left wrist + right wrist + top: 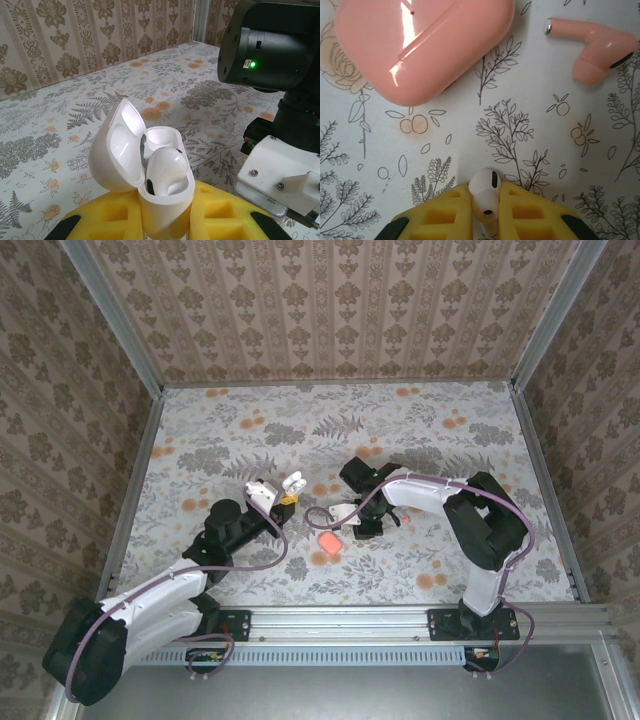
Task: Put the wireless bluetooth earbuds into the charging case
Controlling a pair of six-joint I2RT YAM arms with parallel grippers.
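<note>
Two charging cases are here: a glossy white plastic case (165, 200), lid flipped open, clamped between the yellow foam pads (107, 215) of the left gripper (165, 227), and a closed pink glossy case (420, 40) lying on the flower-patterned table (520, 130). Three earbuds: one white earbud (167, 167) sits inside the open case, a second white earbud (484, 189) is pinched in the closed jaws of the right gripper (485, 220), and one pink earbud (592, 50) lies loose near the pink case.
</note>
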